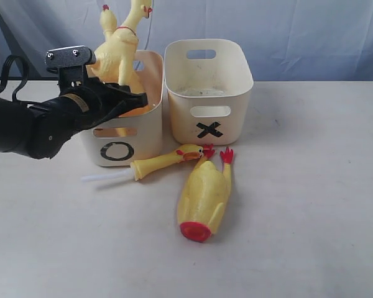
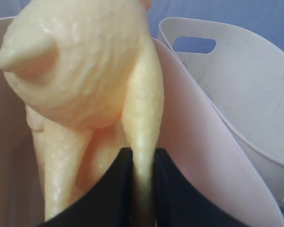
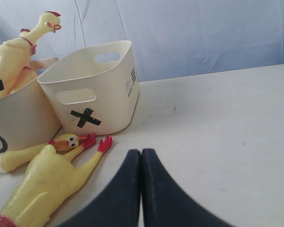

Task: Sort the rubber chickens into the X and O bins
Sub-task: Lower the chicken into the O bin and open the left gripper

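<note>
The left gripper (image 1: 135, 99) is reaching over the O bin (image 1: 121, 149). Its jaws are squeezing nearly shut on a thin yellow limb of one of the two long rubber chickens (image 1: 117, 53). In the left wrist view that limb is filling the narrow gap between the black jaws. Both long birds are standing in the O bin, leaning together, with their necks and heads sticking up above its rim. One of them is showing a red neck band.

The X bin (image 1: 208, 93) is sitting just beside the O bin, on its right in the exterior view. The small thin chicken (image 1: 165, 162) is lying on the tabletop (image 1: 311, 205) in front of the two bins. Its head is resting just beside the red feet of the headless stubby chicken (image 1: 204, 195). The stubby one is lying with its feet pointing at the X bin and its red-rimmed neck end facing away.

The right gripper (image 3: 141, 184) is appearing only in its own wrist view, over bare tabletop. Its jaws are pressing together with nothing between them.
</note>
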You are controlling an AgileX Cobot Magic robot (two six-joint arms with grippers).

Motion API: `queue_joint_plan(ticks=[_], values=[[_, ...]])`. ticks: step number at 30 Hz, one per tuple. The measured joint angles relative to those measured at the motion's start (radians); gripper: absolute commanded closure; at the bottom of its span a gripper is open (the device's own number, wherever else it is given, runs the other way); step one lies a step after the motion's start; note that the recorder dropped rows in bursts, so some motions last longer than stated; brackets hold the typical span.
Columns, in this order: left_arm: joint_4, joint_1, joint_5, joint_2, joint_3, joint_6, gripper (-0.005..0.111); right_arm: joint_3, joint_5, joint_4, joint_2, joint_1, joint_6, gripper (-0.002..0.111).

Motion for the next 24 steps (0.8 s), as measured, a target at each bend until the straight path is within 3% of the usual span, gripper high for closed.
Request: queue_joint_plan(ticks=[10,24], values=[[0.034,0.0,0.017,-0.003,-0.001,0.002,0.072,0.0,0.0,0.0,0.0,0.0,0.0,0.109],[0.038,0.0,0.036,-0.016,-0.001,0.0,0.069,0.0,0.0,0.0,0.0,0.0,0.0,0.109]])
